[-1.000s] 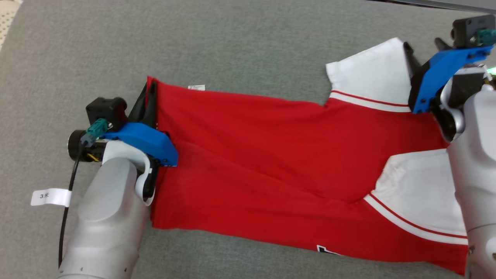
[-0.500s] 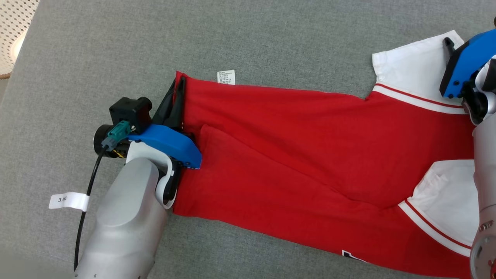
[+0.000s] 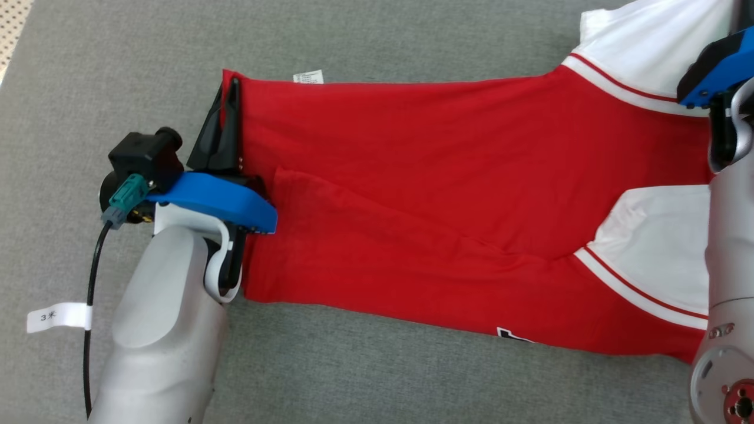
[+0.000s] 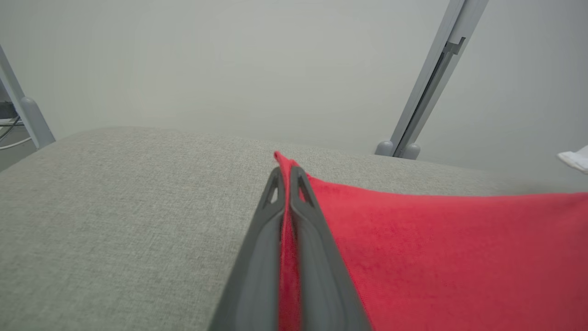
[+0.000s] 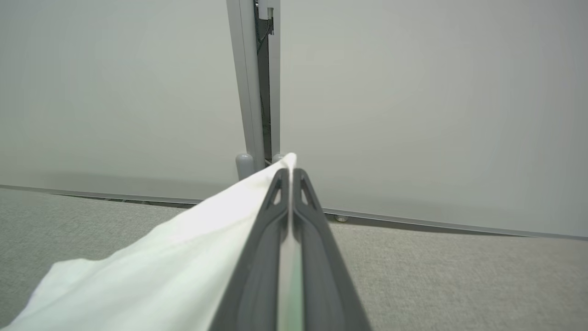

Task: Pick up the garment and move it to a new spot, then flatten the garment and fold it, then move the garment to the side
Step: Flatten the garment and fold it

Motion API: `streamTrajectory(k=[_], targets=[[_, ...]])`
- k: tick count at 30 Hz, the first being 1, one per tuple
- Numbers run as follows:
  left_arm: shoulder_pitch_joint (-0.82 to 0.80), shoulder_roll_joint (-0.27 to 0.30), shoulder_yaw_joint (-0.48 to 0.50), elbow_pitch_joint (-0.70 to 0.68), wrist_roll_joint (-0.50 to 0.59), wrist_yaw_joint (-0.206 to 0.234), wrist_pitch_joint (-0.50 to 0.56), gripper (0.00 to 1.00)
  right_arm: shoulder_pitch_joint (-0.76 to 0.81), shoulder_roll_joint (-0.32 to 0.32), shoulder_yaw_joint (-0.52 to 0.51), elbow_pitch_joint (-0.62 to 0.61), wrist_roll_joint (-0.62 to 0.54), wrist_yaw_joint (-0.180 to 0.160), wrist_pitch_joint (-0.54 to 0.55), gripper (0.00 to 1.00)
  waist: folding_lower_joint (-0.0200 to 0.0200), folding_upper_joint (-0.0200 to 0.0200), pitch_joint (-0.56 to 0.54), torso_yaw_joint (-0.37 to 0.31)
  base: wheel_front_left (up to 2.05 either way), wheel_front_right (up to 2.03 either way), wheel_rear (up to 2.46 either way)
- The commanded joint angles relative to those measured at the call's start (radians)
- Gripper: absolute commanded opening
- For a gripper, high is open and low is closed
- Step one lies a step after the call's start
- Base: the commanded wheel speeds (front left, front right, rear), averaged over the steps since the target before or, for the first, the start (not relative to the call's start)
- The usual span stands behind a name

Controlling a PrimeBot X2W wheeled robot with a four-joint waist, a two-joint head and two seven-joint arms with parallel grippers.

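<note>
The garment (image 3: 442, 176) is a red shirt with white sleeves, stretched across the grey cushion (image 3: 383, 41). My left gripper (image 3: 228, 89) is shut on the far left corner of its red hem. The left wrist view shows red cloth (image 4: 436, 257) pinched between the closed left gripper (image 4: 285, 171). At the upper right, the blue mount (image 3: 713, 70) of my right gripper sits over the far white sleeve (image 3: 642, 41), its fingers cut off by the picture's edge. In the right wrist view the right gripper (image 5: 288, 171) is shut on white sleeve cloth (image 5: 183, 262).
A white care label (image 3: 308, 76) sticks out at the shirt's far edge. A black cable with a white tag (image 3: 59, 315) hangs from my left wrist. Grey frame posts (image 4: 427, 87) (image 5: 250, 82) and a pale wall stand beyond the cushion's far edge.
My right gripper has gone from open to shut on the white sleeve. The shirt's far edge now runs straight between both grippers. The head camera has shifted. The left grip is unchanged.
</note>
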Motion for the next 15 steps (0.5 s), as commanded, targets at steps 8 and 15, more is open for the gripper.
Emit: streamTrajectory(k=[8, 15], targets=[[0.089, 0.029, 0.064, 0.02, 0.03, -0.001, -0.004, 0.0, 0.103, 0.037, 0.064, 0.058, 0.134, 0.0, -0.115, 0.0, 0.0, 0.0, -0.09, -0.095, 0.0, 0.0, 0.0], [0.214, 0.051, 0.127, 0.024, 0.051, -0.001, -0.004, 0.0, 0.409, 0.049, 0.19, -0.099, 0.357, 0.0, -0.121, 0.0, 0.0, 0.0, -0.183, -0.16, 0.0, 0.0, 0.0]])
